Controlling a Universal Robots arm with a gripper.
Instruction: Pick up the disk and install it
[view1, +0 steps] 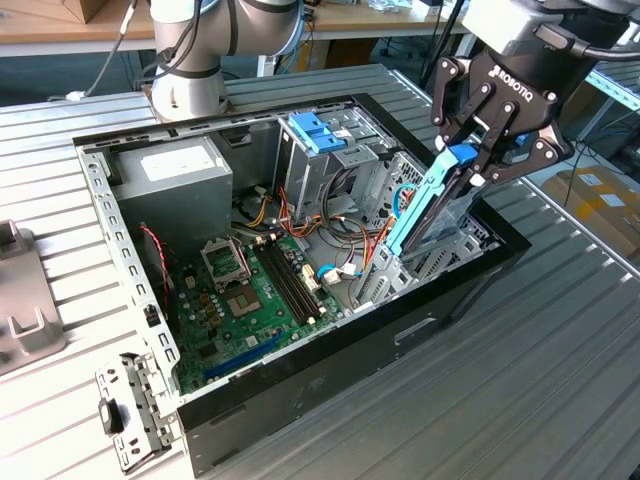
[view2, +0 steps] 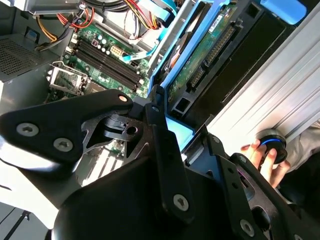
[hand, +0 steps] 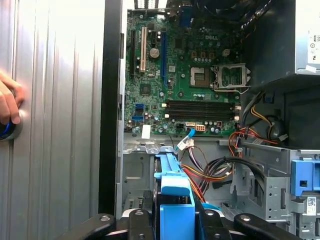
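You are installing, I judge: the tool (view1: 465, 160) is clamping the disk (view1: 418, 205) by its top, holding it tilted in the bay (view1: 455, 242) at the exterior view's right, and seating is calling for squaring it.

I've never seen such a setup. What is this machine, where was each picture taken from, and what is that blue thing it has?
It is one robot arm ending in a gripper, a claw with fingers. The exterior view comes from a camera off the arm; both wrist views come from cameras riding near the claw. On the ribbed metal table lies an open computer case, showing its green motherboard and grey power supply. The fingers are shut on the disk, a drive in a blue carrier, held tilted with its lower end inside the case. In both wrist views a person's hand touches a round object on the table.
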